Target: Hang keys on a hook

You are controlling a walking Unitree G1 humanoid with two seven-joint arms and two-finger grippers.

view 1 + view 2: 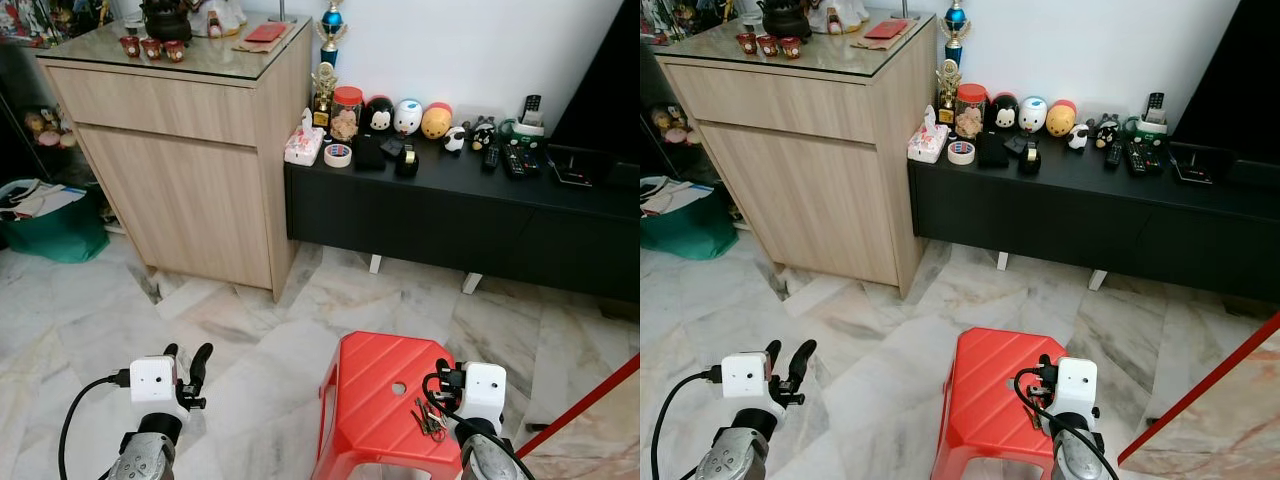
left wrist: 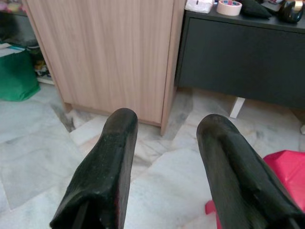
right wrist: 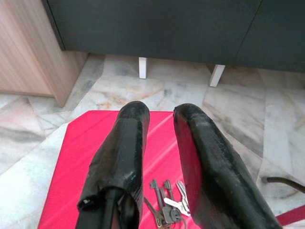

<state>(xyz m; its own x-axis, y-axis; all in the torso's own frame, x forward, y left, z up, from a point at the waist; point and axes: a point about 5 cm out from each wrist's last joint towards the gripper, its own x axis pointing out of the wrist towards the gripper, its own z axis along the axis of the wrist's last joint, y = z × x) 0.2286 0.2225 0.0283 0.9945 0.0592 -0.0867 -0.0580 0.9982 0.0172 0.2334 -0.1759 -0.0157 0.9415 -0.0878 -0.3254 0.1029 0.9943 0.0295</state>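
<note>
A small bunch of keys [image 1: 428,417] lies on the top of a red plastic stool [image 1: 380,400], near its right side. My right gripper [image 1: 442,374] hangs just above the stool and stands open. In the right wrist view the keys [image 3: 167,205] lie flat on the red top under the gripper [image 3: 161,114], back towards the roots of its fingers and untouched. My left gripper [image 1: 188,352] is open too, held over the marble floor to the left of the stool, with nothing between its fingers [image 2: 121,129].
A tall wooden cabinet [image 1: 190,150] stands ahead on the left. A low black console [image 1: 450,215] with toys, a tape roll and remotes runs along the wall. A green bag [image 1: 50,230] sits far left. A red bar [image 1: 585,405] slants at the right.
</note>
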